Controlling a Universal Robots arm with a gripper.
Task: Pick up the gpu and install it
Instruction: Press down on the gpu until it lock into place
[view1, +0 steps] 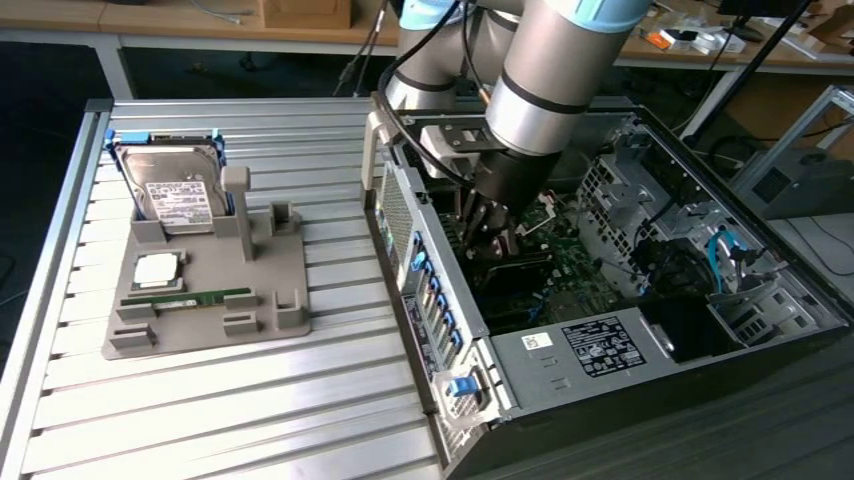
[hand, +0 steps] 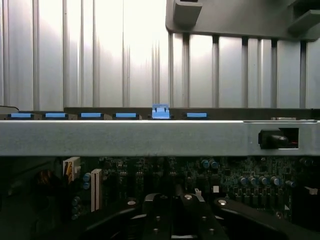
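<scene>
Inside the computer case (view1: 747, 290), the hand (view1: 487, 238) sits pinched narrow over the motherboard (view1: 581, 270).

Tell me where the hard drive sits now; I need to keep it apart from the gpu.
In the exterior view the hard drive stands upright at the far end of the grey holder, on the view's left, beside the open computer case.

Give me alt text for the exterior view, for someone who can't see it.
A robot arm reaches down into an open computer case, its shut gripper low over the green motherboard. On the exterior view's left, a grey holder on a slatted metal table carries a hard drive, a processor and a RAM stick.
</scene>
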